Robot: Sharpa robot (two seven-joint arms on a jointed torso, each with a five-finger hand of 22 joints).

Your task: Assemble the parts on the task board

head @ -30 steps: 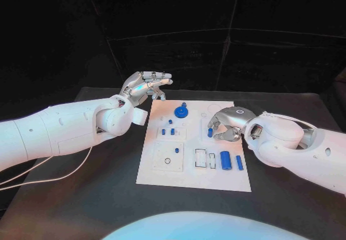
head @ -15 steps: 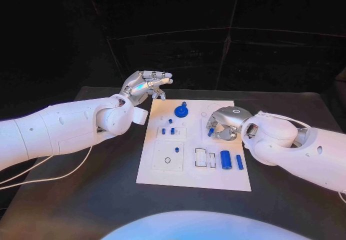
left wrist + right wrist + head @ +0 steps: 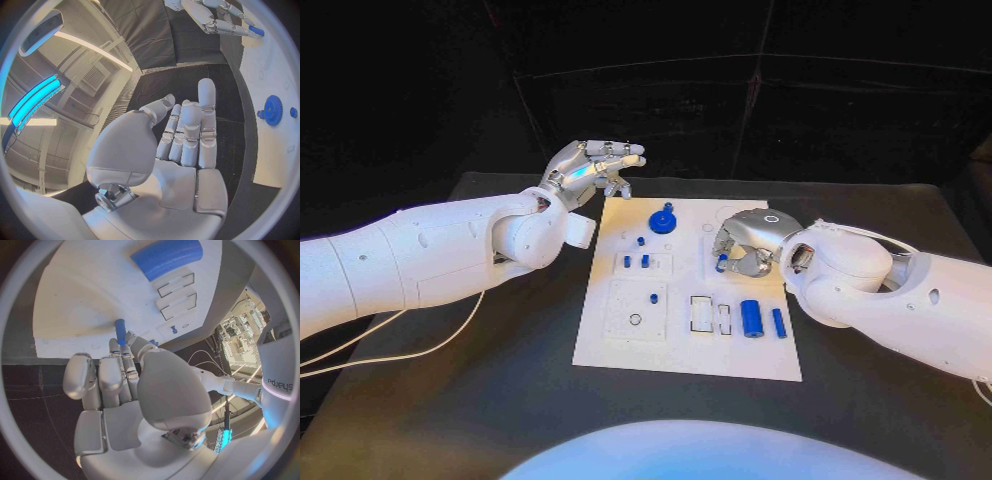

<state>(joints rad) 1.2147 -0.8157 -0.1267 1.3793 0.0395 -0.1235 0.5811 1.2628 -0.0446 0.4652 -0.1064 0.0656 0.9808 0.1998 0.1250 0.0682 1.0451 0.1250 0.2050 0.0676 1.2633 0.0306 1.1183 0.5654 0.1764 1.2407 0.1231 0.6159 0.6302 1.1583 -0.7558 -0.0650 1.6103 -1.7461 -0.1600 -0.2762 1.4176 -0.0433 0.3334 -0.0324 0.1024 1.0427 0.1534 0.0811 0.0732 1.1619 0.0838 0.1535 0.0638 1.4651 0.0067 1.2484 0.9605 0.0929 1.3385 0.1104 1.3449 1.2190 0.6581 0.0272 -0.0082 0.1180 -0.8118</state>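
The black table (image 3: 473, 400) carried the flat white rectangular task board (image 3: 689, 355) at its middle. Over the board's right edge, the right silver hand (image 3: 750, 245) pinched a small blue peg (image 3: 721, 264) between its fingertips, the rest of its fingers curled close around it. The left silver hand (image 3: 593, 168) hovered off the board's far left corner, holding nothing, its fingers partly bent and somewhat apart. On the board lay a large blue cylinder (image 3: 753, 319) beside a slimmer blue pin (image 3: 779, 324), with a round blue gear (image 3: 664, 222) near the far edge and short blue pegs (image 3: 635, 263) standing at the middle. To seat the held peg well, the right hand probably needed to keep it upright, centre it over its hole, and lower it gently before letting go; which hole was meant could not be told.
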